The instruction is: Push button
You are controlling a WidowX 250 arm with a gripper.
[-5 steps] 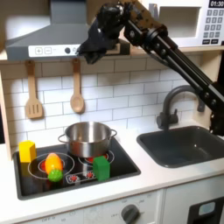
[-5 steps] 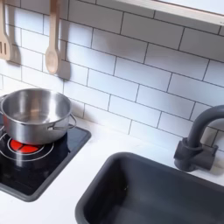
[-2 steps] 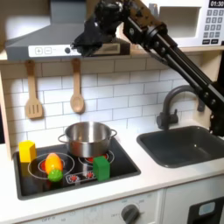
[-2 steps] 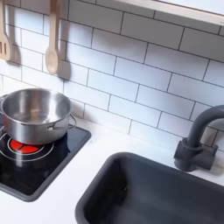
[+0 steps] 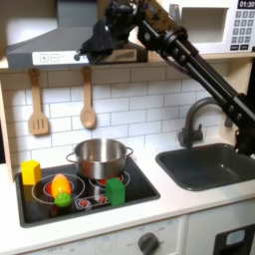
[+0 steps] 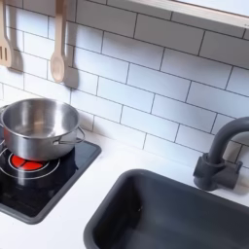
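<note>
Overhead, one gripper (image 5: 93,46), one spoon, one spatula (image 5: 88,100).

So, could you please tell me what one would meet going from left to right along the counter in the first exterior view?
Yellow block → orange and green toy vegetable → steel pot → faucet → sink.

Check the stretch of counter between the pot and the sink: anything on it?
Nothing; between the pot and the sink the white counter is bare, past the stove's edge, in the second exterior view.

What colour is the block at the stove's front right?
Green. The block shows best in the first exterior view.
</note>
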